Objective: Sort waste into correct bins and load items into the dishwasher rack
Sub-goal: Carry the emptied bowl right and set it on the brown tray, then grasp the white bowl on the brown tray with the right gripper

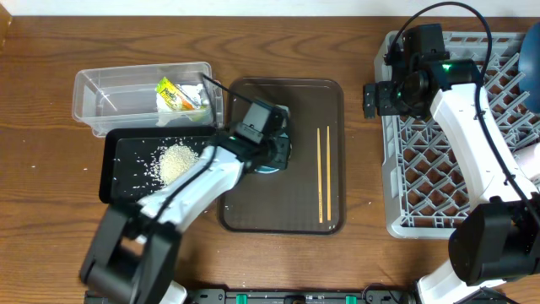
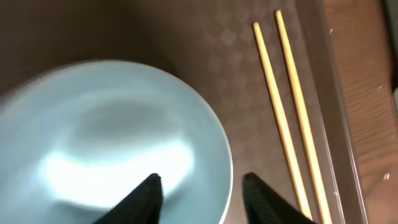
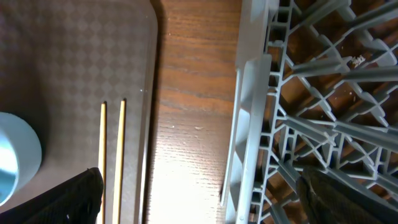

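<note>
The pale blue bowl [image 2: 112, 130] sits on the brown serving tray [image 1: 312, 110]. My left gripper [image 2: 202, 194] is open and straddles the bowl's right rim, one finger inside and one outside; it also shows in the overhead view [image 1: 274, 150]. Two wooden chopsticks [image 1: 323, 173] lie side by side on the tray, right of the bowl. My right gripper [image 3: 208, 199] is open and empty above the table between the tray and the grey dishwasher rack [image 1: 447, 160]. The yellow-green wrapper [image 1: 177, 95] lies in the clear tub [image 1: 101, 93]. Rice grains [image 1: 173, 160] lie in the black tray [image 1: 122, 173].
A dark blue dish [image 1: 533, 72] shows at the far right edge over the rack. A few rice grains are scattered in the black tray left of the pile. The right wrist view shows the chopsticks [image 3: 112, 162] and the rack's left wall [image 3: 249, 124].
</note>
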Motion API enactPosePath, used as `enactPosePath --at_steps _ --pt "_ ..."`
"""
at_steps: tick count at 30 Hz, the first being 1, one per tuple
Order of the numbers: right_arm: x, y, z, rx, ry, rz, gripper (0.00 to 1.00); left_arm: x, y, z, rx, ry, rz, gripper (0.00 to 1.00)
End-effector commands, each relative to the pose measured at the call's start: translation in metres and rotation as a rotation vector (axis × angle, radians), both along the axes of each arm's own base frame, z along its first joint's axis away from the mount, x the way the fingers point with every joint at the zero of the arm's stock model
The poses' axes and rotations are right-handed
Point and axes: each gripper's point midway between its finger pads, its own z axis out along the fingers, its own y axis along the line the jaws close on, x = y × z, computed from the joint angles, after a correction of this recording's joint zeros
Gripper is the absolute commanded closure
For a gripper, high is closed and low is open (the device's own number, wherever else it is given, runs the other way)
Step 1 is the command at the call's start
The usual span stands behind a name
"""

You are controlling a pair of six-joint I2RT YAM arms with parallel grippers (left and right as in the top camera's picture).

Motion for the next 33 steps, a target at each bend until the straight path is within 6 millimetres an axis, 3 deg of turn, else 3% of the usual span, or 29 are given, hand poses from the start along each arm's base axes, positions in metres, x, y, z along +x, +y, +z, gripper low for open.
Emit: enactPosePath --at_steps 1,8,13,17,22,25,29,33 --pt "-0.001 0.017 0.01 0.046 -0.029 0.057 0.01 0.009 0.028 0.047 -0.029 -0.087 0.077 0.5" --pt "0.001 0.082 0.023 0.184 -0.097 0.238 0.02 -0.016 0.115 0.087 -0.006 -0.056 0.279 0.47" --pt "-0.007 0.129 0.019 0.191 -0.119 0.347 0.04 -0.039 0.169 0.088 0.024 0.026 0.437 0.45" --pt "-0.018 0.158 -0.003 0.187 -0.064 0.402 0.09 -0.05 0.199 0.082 0.039 0.093 0.536 0.45" --pt "-0.033 0.186 -0.039 0.181 0.038 0.43 0.18 -0.054 0.214 0.079 0.041 0.117 0.592 0.44" --pt "-0.043 0.198 -0.063 0.166 0.097 0.45 0.3 -0.054 0.215 0.079 0.041 0.115 0.595 0.44" --pt "-0.051 0.208 -0.092 0.149 0.162 0.446 0.35 -0.054 0.215 0.079 0.041 0.117 0.595 0.44" --pt "-0.057 0.209 -0.12 0.114 0.217 0.438 0.54 -0.054 0.215 0.079 0.041 0.117 0.595 0.44"
